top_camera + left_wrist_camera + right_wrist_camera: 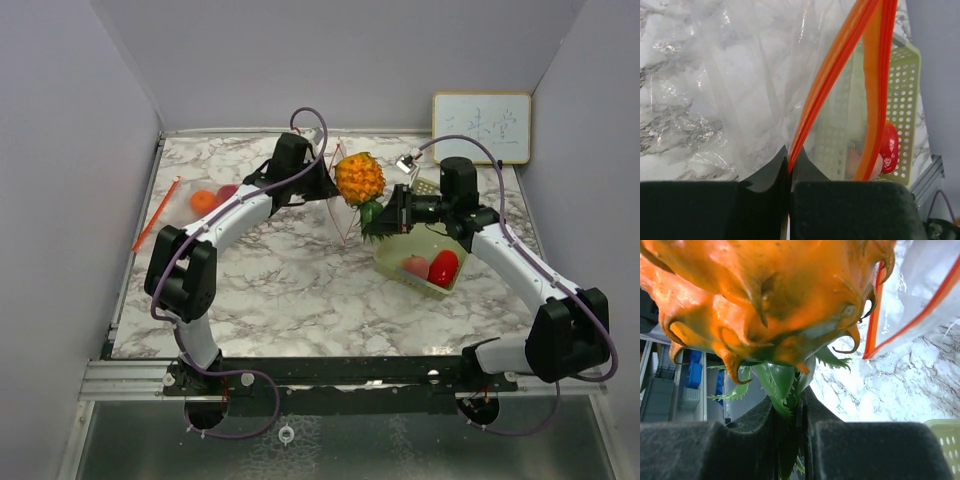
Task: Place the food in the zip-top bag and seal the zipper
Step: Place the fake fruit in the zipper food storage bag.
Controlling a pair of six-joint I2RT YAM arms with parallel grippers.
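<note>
My left gripper (325, 183) is shut on the orange zipper rim (810, 112) of the clear zip-top bag (250, 195) and holds its mouth lifted and open near the table's middle. An orange (203, 201) and a red fruit (227, 192) lie inside the bag at the left. My right gripper (385, 215) is shut on the green leaves (780, 382) of the yellow-orange pineapple (359, 178) and holds it in the air just right of the bag's mouth. The bag rim (875, 315) shows beside the pineapple (765, 295) in the right wrist view.
A pale yellow-green mesh basket (395, 262) at the right holds a pink peach (415, 266) and a red pepper (443, 267); it also shows through the bag (902, 100). A small whiteboard (481, 127) leans at the back right. Grey walls enclose the table.
</note>
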